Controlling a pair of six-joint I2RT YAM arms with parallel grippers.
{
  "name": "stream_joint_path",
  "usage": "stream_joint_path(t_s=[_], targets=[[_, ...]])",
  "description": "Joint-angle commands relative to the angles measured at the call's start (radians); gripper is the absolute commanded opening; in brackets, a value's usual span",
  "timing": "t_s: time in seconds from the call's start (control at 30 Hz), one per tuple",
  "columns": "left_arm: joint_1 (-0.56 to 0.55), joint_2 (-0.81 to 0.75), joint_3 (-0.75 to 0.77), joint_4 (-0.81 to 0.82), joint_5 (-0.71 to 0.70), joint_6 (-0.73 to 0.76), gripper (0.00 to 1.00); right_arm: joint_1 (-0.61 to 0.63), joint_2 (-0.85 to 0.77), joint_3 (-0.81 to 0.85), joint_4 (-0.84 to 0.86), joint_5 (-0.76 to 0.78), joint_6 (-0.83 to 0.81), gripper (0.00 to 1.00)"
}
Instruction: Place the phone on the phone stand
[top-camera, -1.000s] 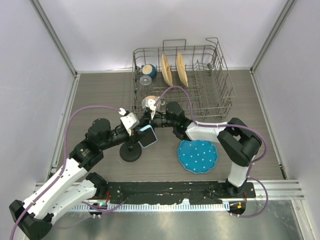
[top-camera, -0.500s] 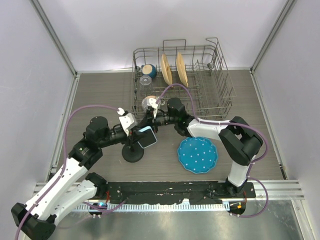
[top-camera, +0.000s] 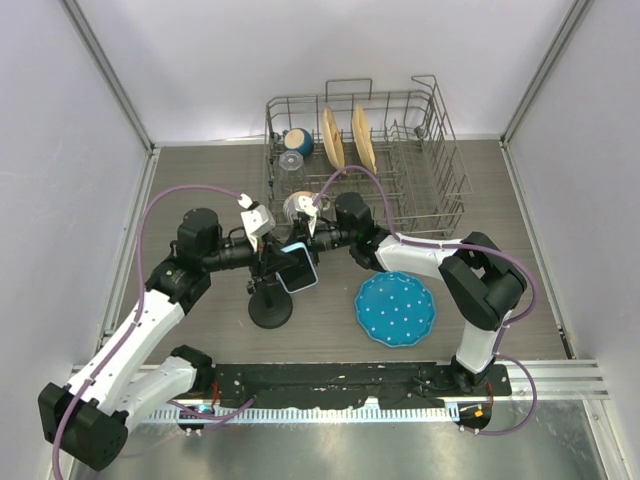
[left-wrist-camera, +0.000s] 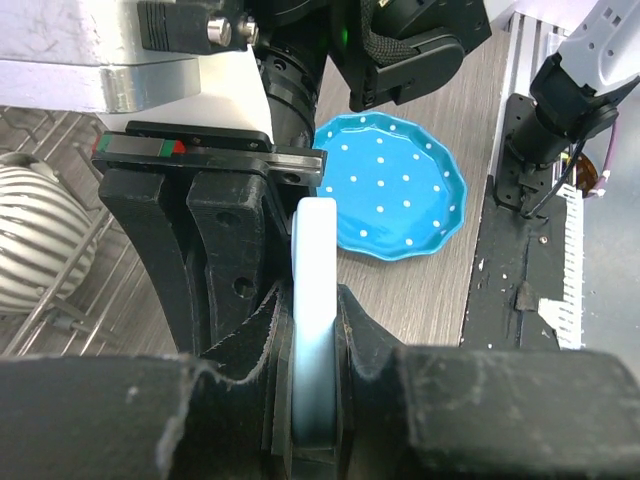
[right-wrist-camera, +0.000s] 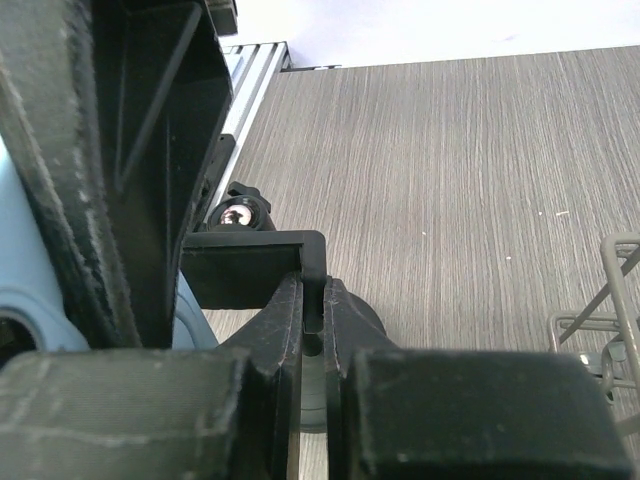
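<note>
From above, the stand (top-camera: 270, 311) shows its disc base and lower post, left of the worktop's middle. The upper post and cradle are lost under the phone (top-camera: 297, 269), the left gripper (top-camera: 275, 258) and the right gripper (top-camera: 305, 243). At the left wrist the phone stands edge-on, its face unseen and its lower end buried between blurred fingers. The plate (left-wrist-camera: 400, 195) is partly covered. At the right wrist dark blurred fingers fill the bottom of the view, the phone is a pale sliver cut by the left edge, and the rack (right-wrist-camera: 575, 320) is clipped at the right. What lies in their narrow slit I can't tell.
</note>
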Motion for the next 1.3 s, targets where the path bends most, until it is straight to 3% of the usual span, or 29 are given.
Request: stream_joint_path(t_s=[0.0,0.2,1.27], targets=[[0.014,-0.079,0.025,0.099,-0.032,0.008,0.00,0.013,-0.024,0.033,-0.034,-0.012,-0.009,0.01],[0.014,-0.155,0.009,0.038,-0.147,0.016,0.00,0.011,-0.039,0.008,-0.019,0.043,-0.021,0.01],[0.013,-0.103,-0.011,-0.018,-0.207,-0.131,0.00,0.013,-0.056,-0.016,0.000,0.138,-0.023,0.01]])
